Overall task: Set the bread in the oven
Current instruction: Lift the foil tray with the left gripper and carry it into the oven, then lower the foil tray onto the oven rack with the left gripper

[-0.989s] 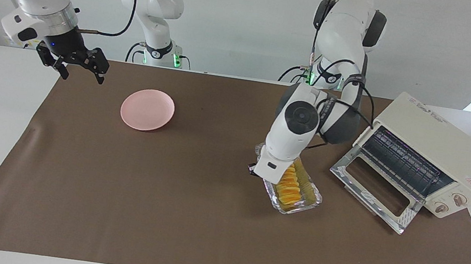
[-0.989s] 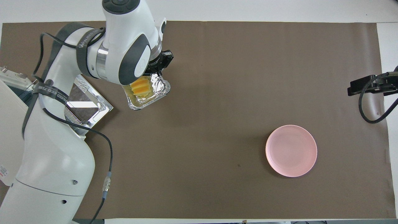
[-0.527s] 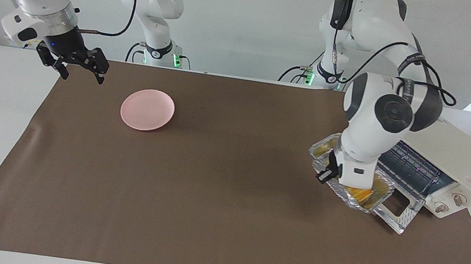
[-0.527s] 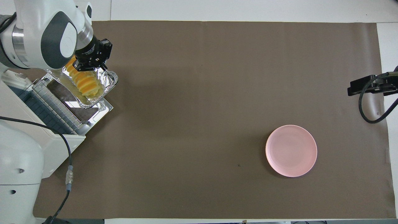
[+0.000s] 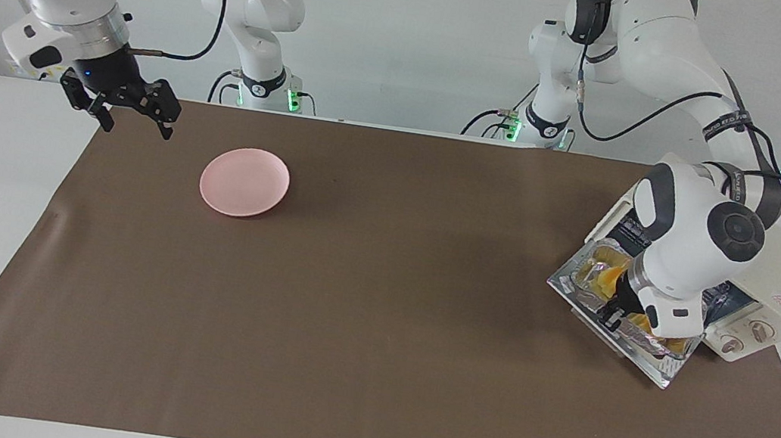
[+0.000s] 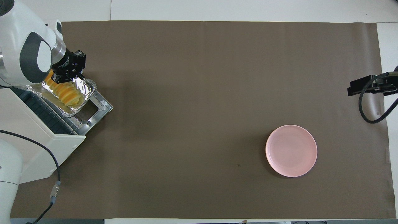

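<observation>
One arm is at work. The left gripper [image 6: 67,76], jaws clenched on the rim of the crinkled silver foil tray [image 6: 84,95], holds it over the lowered glass door of the cream-white boxy toaster oven [image 5: 774,265]. The ridged yellow-orange bread loaf [image 6: 67,95] lies in that tray. The right gripper [image 5: 134,110] waits, jaws released, over the table's edge near the round pink plate [image 5: 244,181].

The ridged yellow-orange bread [image 6: 65,93] lies over the open drop-down door of the cream oven [image 5: 778,285].
</observation>
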